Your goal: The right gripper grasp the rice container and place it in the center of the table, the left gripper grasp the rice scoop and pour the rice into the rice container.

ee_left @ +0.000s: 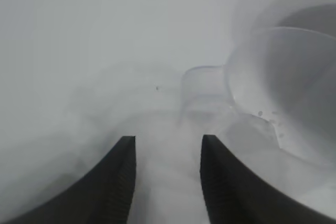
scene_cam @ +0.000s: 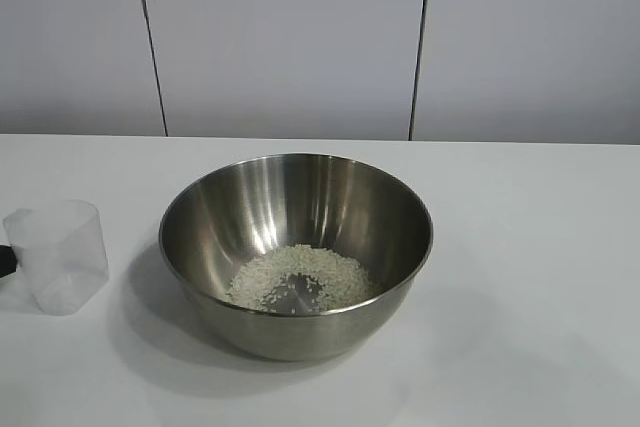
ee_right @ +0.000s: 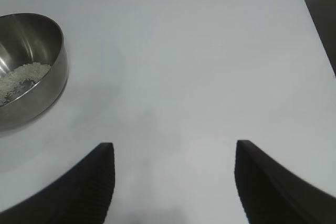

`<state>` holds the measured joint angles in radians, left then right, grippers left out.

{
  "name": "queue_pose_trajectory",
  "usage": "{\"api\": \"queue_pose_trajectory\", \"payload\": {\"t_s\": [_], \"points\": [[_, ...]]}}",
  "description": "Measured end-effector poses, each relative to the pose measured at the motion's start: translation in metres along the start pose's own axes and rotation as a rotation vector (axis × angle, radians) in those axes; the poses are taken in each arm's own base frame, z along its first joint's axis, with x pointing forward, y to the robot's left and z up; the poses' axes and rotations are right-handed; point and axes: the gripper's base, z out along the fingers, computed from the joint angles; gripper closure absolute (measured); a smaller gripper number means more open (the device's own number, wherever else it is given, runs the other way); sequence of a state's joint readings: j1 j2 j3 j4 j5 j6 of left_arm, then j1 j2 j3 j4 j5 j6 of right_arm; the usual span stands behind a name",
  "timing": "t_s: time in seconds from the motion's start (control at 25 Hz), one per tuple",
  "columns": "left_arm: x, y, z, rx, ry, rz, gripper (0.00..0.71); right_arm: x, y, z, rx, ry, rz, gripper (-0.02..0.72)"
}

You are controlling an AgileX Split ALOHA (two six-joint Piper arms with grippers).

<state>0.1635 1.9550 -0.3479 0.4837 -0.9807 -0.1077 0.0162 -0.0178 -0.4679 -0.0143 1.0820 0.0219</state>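
Rice (scene_cam: 300,277), a loose pale heap, lies in the large round steel bowl (scene_cam: 296,247) mid-bench (scene_cam: 540,247). At its nine o'clock stands the clear plastic scoop (scene_cam: 58,255), seemingly empty. Left end effector (ee_left: 168,174) gapes just left of it, holding nothing; a snagged finger could topple it. Right end effector (ee_right: 173,182) idles open.

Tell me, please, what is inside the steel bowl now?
Inside the rice container lies a loose heap of rice on the bottom, with bare shiny metal around it. The near wall hides the closest part of the floor.
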Motion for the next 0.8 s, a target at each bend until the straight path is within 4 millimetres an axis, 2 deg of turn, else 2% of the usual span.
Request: {"api": "queue_pose_trajectory", "payload": {"t_s": [0.24,0.32,0.4,0.56,0.64,0.8], "points": [[-0.002,0.01,-0.001,-0.1,-0.02,-0.08,0.389,0.0,0.0,0.0,0.0,0.0,0.0,0.252],[-0.008,0.019,0.002,-0.125,-0.05,-0.116,0.338,0.0,0.0,0.0,0.0,-0.001,0.0,0.252],[-0.016,0.029,0.006,-0.151,-0.086,-0.167,0.255,0.0,0.0,0.0,0.0,-0.001,0.0,0.252],[-0.034,0.055,0.012,-0.203,-0.104,-0.195,0.198,0.0,0.0,0.0,0.0,-0.001,0.0,0.252],[-0.046,0.071,0.008,-0.234,-0.089,-0.2,0.191,0.0,0.0,0.0,0.0,-0.001,0.0,0.252],[-0.085,0.099,-0.022,-0.308,-0.144,-0.227,0.189,0.0,0.0,0.0,0.0,-0.001,0.0,0.252]]}}
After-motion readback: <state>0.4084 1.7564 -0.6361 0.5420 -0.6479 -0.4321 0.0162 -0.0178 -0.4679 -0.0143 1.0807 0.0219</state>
